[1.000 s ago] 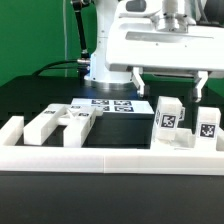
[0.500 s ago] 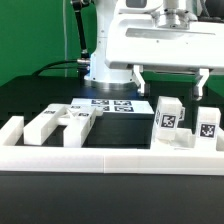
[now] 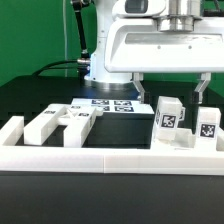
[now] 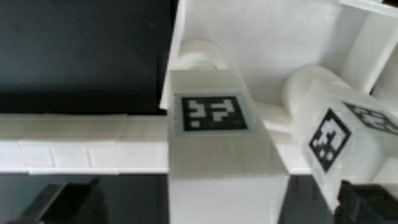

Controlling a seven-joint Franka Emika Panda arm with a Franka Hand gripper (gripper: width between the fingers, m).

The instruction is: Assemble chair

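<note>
The chair is still in loose white tagged pieces. Two upright posts (image 3: 168, 119) (image 3: 207, 126) stand at the exterior view's right, against the front rail. Blocky bars (image 3: 45, 125) (image 3: 76, 122) lie at the left. My gripper (image 3: 171, 92) hangs open just above the nearer post, one finger (image 3: 140, 86) on each side of it and clear of it. In the wrist view that post (image 4: 217, 112) runs between my dark fingers (image 4: 71, 200), with the second post (image 4: 334, 125) beside it. Nothing is held.
A long low white border rail (image 3: 110, 152) runs along the front edge and shows as a band (image 4: 80, 140) in the wrist view. The marker board (image 3: 110, 103) lies flat behind the pieces, near the arm's base (image 3: 100, 65). The table is black.
The gripper has come down a little toward the nearer post, still open. The pieces have not moved.
</note>
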